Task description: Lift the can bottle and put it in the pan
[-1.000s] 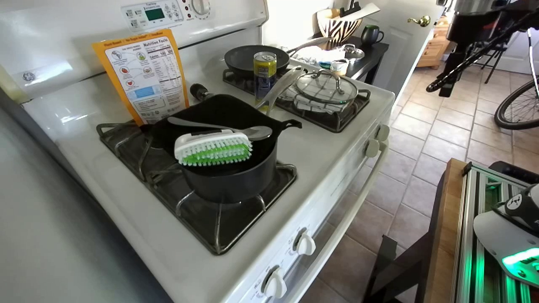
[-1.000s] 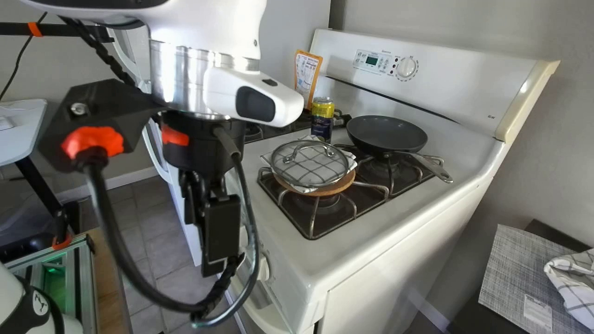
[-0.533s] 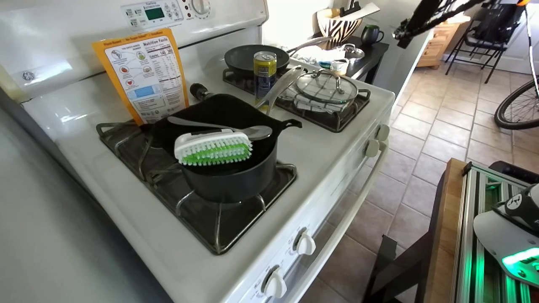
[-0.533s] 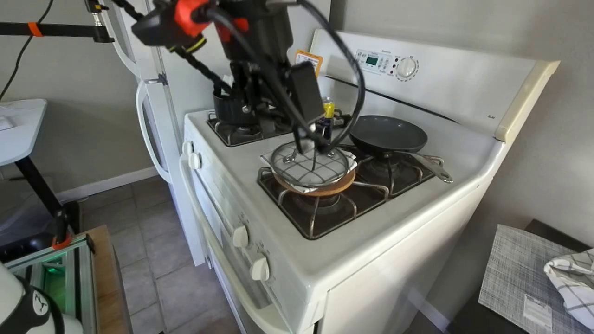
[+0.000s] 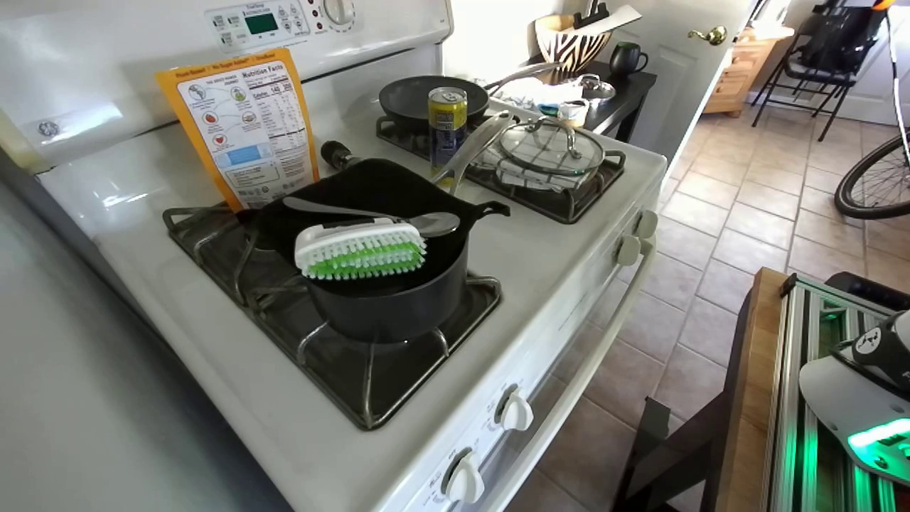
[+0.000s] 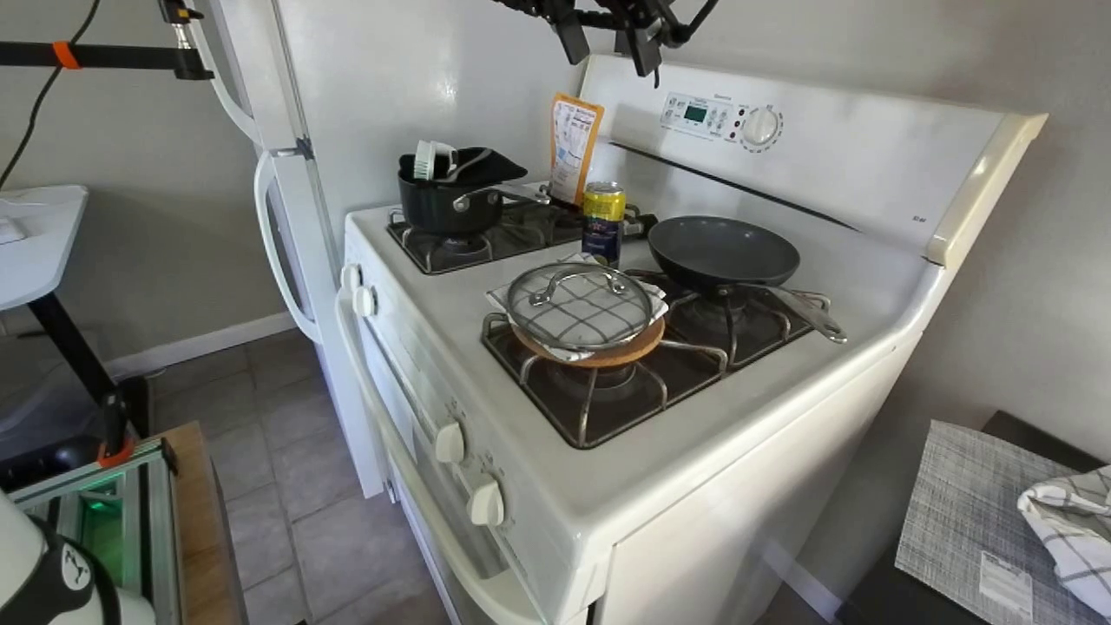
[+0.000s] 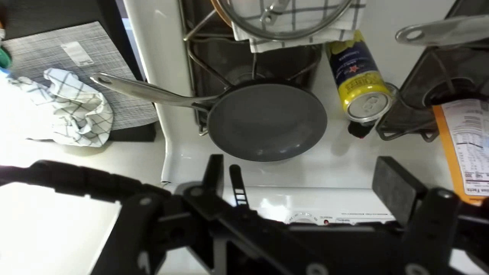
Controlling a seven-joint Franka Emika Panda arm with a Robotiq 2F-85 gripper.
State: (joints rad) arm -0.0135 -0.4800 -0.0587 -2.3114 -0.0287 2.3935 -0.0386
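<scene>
Status. I judge the task to be at the approach stage, with no lift and no transfer done. The can bottle (image 7: 355, 72) stands upright on the bench (image 5: 526, 249), here a stove top, between the two burner grates (image 6: 694, 349) and just beside the frying pan (image 7: 267, 120), not inside it. Its base is partly hidden in both exterior views, so I cannot confirm whether it touches the checked cloth (image 7: 263, 45) under the glass lid (image 6: 579, 308).

Hand. My hand (image 7: 300, 173) is spread wide; in the wrist view its pads (image 7: 394, 189) stand well apart and hold nothing. In an exterior view its fingertips (image 6: 647, 56) hang above the bench, at the top edge, well apart from the can bottle.

Destination. The task sentence does not specify which pan. I take it to be the frying pan, since the saucepan (image 5: 391, 313) carries a brush (image 5: 359, 249) and a spoon (image 5: 437, 224); this is a judgement.

Steps left, as I judge them:
1. Align the hand over the can bottle, one pad to each side.
2. Lower, then close on its wall; verify the hold.
3. Raise it above the frying pan's rim.
4. Traverse, lower it into the frying pan, release, retreat.

Caution: the saucepan handle (image 7: 443, 32) reaches toward the can bottle. A pad lowered on that side could foul it.
</scene>
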